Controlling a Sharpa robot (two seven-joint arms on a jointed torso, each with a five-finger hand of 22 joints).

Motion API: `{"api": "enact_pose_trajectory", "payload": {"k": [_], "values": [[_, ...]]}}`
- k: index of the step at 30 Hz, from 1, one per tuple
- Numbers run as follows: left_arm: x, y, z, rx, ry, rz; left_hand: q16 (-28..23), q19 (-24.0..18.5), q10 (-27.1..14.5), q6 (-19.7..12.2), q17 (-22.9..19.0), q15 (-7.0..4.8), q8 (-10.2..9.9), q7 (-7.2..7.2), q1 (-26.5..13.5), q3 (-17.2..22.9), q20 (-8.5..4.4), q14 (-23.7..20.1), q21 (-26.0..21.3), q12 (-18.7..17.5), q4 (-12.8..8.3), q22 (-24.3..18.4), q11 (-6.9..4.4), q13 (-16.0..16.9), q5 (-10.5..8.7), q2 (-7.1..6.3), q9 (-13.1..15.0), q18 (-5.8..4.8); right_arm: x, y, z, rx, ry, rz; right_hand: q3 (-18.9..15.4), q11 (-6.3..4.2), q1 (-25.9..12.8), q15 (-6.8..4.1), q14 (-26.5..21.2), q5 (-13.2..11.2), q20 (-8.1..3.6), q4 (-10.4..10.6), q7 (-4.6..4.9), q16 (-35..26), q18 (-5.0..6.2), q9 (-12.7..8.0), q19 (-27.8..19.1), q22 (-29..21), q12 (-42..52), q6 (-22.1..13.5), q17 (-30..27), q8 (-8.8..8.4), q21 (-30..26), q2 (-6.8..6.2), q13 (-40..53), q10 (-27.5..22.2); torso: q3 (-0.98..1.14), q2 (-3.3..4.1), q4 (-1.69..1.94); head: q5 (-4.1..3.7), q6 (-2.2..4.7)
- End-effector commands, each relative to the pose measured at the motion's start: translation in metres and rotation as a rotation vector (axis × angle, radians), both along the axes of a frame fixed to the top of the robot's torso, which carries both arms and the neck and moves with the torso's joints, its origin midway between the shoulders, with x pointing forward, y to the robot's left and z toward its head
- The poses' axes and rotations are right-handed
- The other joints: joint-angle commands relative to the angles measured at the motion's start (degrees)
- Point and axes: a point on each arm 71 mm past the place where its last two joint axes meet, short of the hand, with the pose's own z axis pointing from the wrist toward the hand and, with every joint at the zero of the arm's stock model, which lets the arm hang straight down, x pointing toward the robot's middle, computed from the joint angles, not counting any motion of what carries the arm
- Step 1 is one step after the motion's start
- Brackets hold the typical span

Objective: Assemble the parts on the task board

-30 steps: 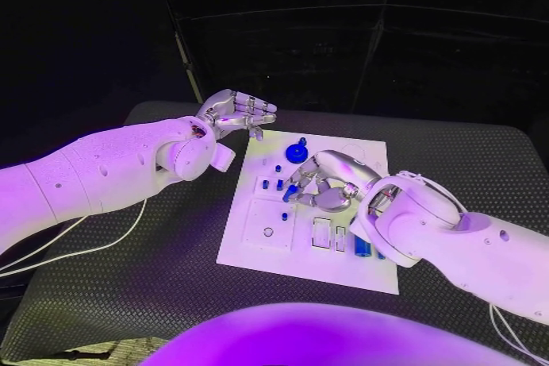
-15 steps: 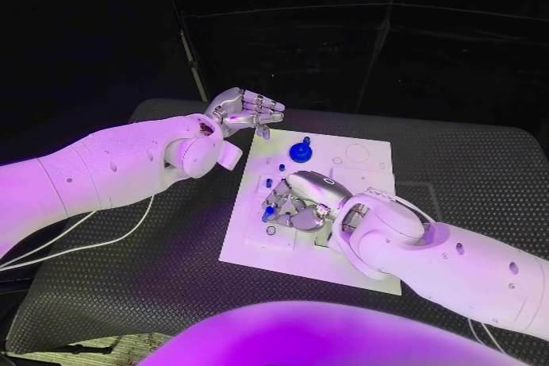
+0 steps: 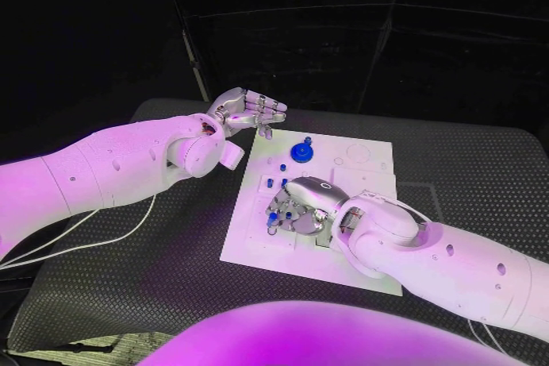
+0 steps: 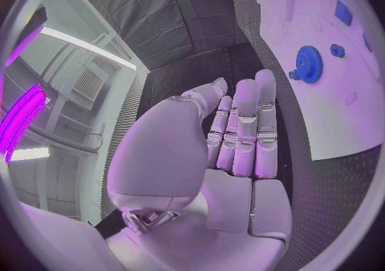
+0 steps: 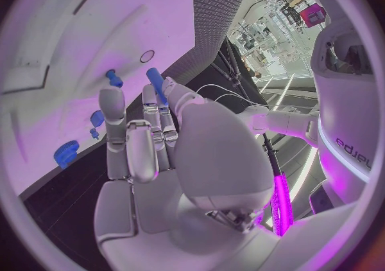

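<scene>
The right hand (image 3: 300,209) is well above the middle of the board (image 3: 366,175), its back towards the head camera and its fingers curled down towards the plate. A blue peg (image 5: 156,85) stands up between its fingertips in the right wrist view, and in the head view a spot of blue shows at the same fingertips. It looks pinched there, so I judge the hand to be holding this peg, though the contact itself is partly hidden.

The parts look like small, hard plastic pieces: light, stiff and smooth, so likely to slip or tip if squeezed off-centre. A peg is best taken by its sides near the top, kept upright, with light pressure. The white board is thin and light too and may slide on the table (image 3: 137,271) if pushed sideways.

Just beyond the right hand a few short blue pegs (image 3: 270,181) stand in the board. Farther back sits the blue gear (image 3: 301,152), flat on the board with a small blue knob (image 3: 307,140) just beside it. The gear would be best gripped across its toothed rim.

Farthest, the left hand (image 3: 246,110) hovers off the board's far-left corner, above the table. Its fingers lie side by side and nearly straight, with the thumb apart from them; the left wrist view shows nothing in it, so it is partly open and empty.
</scene>
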Motion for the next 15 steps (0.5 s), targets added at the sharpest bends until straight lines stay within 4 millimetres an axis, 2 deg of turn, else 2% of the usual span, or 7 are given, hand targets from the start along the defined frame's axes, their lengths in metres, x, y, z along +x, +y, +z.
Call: {"api": "enact_pose_trajectory", "payload": {"k": [1,15], "values": [[0.0003,-0.0016,0.0013,-0.008,0.000,-0.010,-0.2,-0.4,-0.4,0.1,0.0,0.14,0.3,0.23,0.0,0.0,0.05,-0.4,-0.3,0.3,-0.3,-0.1,-0.17,-0.1,0.04,0.59,-0.1,0.75,-0.0019,0.0012,-0.0034,-0.050,-0.007,0.027,0.4,0.10,0.0,-0.48,2.6,0.3,-0.02,0.1,0.09,0.2,0.01,0.0,0.3,-0.1,-0.3,0.3,-0.1,0.17,0.1,0.28,0.0,0.2,0.00,0.00,-0.01,0.06,0.01],[0.0005,-0.0022,0.0010,-0.008,0.002,-0.013,-0.2,-0.4,-0.4,0.1,0.0,0.14,0.3,0.23,0.0,0.0,0.05,-0.4,-0.3,0.3,-0.3,-0.1,-0.17,-0.1,0.04,0.59,-0.1,0.75,-0.0033,0.0029,-0.0098,-0.089,0.006,0.043,0.4,0.12,0.0,-0.47,2.6,0.3,-0.02,0.1,0.11,0.1,0.01,0.0,0.3,-0.1,-0.3,0.4,-0.1,0.17,0.1,0.28,0.0,0.2,-0.03,-0.01,-0.02,0.17,0.01]]}}
